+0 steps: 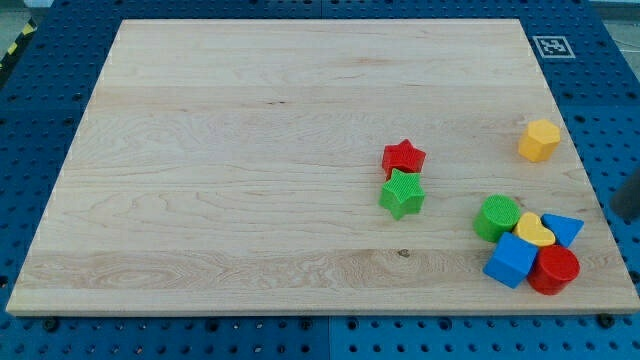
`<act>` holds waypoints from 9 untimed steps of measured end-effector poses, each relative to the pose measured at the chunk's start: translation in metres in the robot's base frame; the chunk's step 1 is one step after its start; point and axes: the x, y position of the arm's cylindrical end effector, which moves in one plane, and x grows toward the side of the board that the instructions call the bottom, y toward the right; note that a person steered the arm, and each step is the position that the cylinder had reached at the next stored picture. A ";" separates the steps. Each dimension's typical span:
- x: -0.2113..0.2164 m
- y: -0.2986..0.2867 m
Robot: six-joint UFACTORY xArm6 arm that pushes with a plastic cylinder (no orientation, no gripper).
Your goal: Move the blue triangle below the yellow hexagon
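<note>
The blue triangle lies in the cluster at the surface's lower right, touching the yellow heart, well below the yellow hexagon; the rod's tip shows only as a dark blur at the right edge, there is no pincer, so the approach seems just beginning.

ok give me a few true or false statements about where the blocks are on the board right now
1. The blue triangle touches the yellow heart. True.
2. The yellow hexagon sits in the cluster at the view's bottom right. False: it stands alone, above the cluster.
3. The red star is above the green star. True.
4. The green cylinder is right of the red cylinder. False: it is to its left and higher.
5. My tip presses the blue cube. False: it is at the view's right edge, apart from the blocks.
</note>
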 end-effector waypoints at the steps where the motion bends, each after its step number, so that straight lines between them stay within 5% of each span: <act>1: 0.046 -0.017; 2: 0.051 -0.060; 4: -0.031 -0.082; 7: -0.017 -0.115; 9: -0.074 -0.124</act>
